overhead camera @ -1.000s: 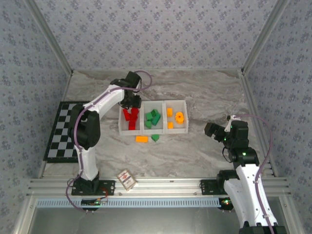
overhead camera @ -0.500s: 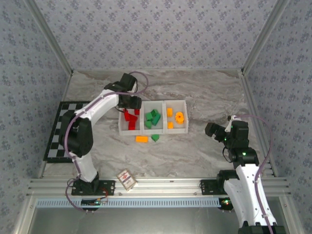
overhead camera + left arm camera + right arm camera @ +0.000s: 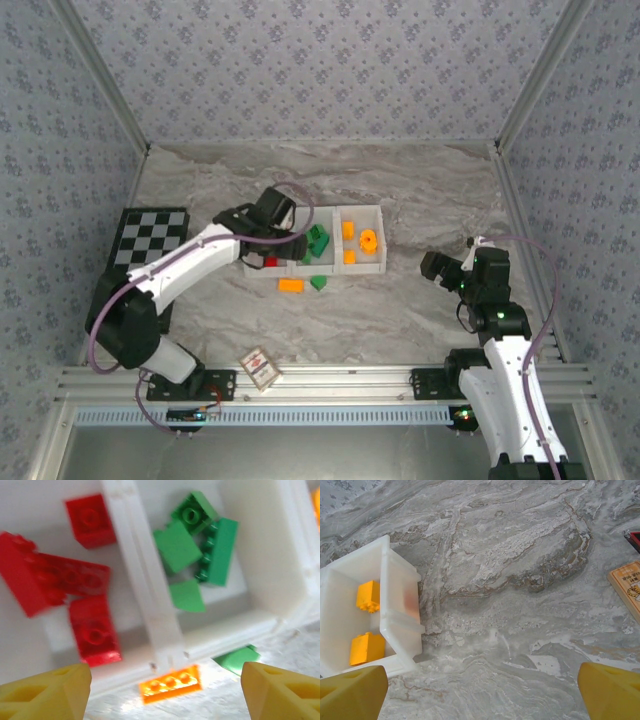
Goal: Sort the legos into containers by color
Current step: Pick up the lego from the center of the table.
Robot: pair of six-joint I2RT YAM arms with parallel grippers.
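Two legos lie outside the containers (image 3: 382, 245): an orange brick (image 3: 171, 683) and a flat green piece (image 3: 237, 659). Both are on the marbled surface (image 3: 400, 320) just beside the tray's near wall, at bottom centre and lower right of the left wrist view. The others are binned: red bricks (image 3: 55, 580) left compartment, green pieces (image 3: 220, 552) middle, orange-yellow bricks (image 3: 366, 647) right, along with the round ring (image 3: 368, 240). Left jaws: spread wide, nothing held, yellow fingertips (image 3: 45, 690) in the bottom corners of that view, and the orange brick appears between them; height above it I cannot tell. Right jaws: also wide and empty, fingertips (image 3: 350, 692) over bare surface, well apart from the tray, right of centre in the top view. Handling, my judgement: hard moulded plastic, very light, stiff, not fragile. The smooth walls may slip or skate if I nudge before closing. I would pinch the orange brick across its long flat sides at mid-length, off the studs. The green piece looks thin and low, so I would take it by opposite edges. Writing: stud tops too blurred for any brand. The red-patterned card (image 3: 259, 366) is too small to read. An orange-brown flat item (image 3: 626, 587) at the right edge of the right wrist view carries a picture, no legible letters.
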